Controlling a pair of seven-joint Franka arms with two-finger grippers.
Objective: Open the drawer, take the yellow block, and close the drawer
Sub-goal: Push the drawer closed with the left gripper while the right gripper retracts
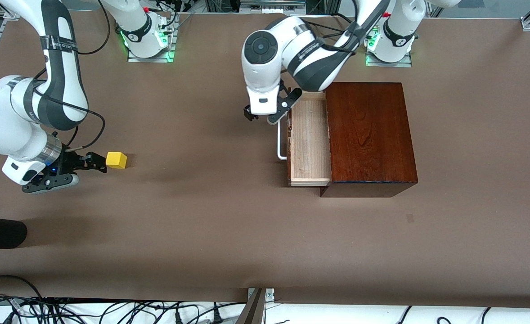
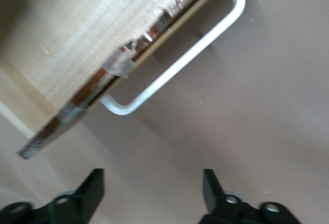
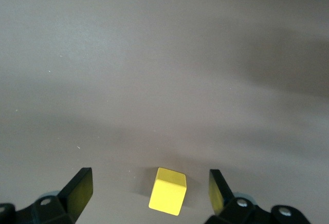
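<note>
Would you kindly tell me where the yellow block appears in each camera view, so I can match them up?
Front view: the yellow block lies on the brown table toward the right arm's end, just off the right end effector.
Left wrist view: not in it.
Right wrist view: at the lower edge, between the open fingers.
Shared landmark: the right end effector.

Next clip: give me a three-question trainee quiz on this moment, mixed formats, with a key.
1. True or false: the yellow block lies inside the drawer.
2. What is the right gripper doing? A) gripping the white handle B) open beside the block C) resting on the wooden box
3. Fill in: the left gripper is open and holds ____.

Key: 1 false, it sits on the table; 2 B; 3 nothing.
</note>
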